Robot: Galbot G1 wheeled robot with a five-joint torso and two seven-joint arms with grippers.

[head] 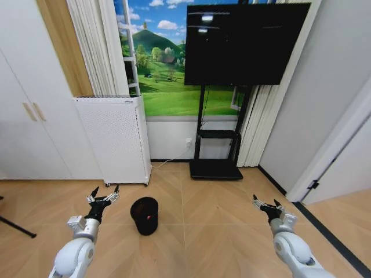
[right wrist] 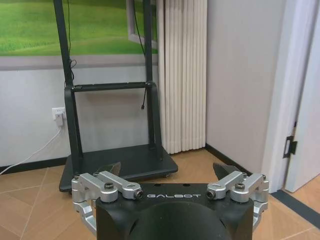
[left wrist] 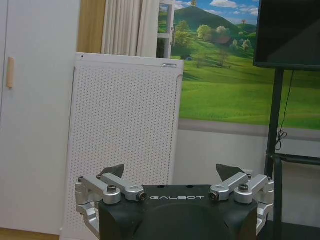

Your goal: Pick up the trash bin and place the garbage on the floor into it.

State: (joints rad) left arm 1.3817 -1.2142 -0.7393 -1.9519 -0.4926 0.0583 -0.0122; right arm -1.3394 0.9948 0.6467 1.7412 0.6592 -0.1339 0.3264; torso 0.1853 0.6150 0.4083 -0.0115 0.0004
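The bin (head: 145, 215) stands upright on the wooden floor (head: 214, 220), near the robot and a little left of centre. It is black and round, and the head camera looks down into its mouth, where a small red speck shows against the dark inside; what that speck is cannot be told.

The left gripper (head: 105, 192) hangs just left of the bin, near it but not touching, at about the height of the rim in the head view. Its fingers are spread wide and hold nothing. In the left wrist view the same gripper (left wrist: 172, 176) points toward a tall white perforated appliance (left wrist: 122, 140) that stands against the far wall, with its two dark fingertips (left wrist: 114, 170) well apart.

The right gripper (head: 265, 203) hangs over bare floor on the right, well apart from the bin. It too is spread wide and empty. In the right wrist view this gripper (right wrist: 166, 172) faces a black stand (right wrist: 115, 160) whose flat base rests on the floor by the far wall, next to a pale curtain (right wrist: 182, 75).

In the head view the appliance (head: 113, 139) is far and left of the bin, beside white cupboard doors (head: 29, 116). A dark screen (head: 243, 43) sits on the stand, far and right of centre, in front of a green landscape mural (head: 168, 81).
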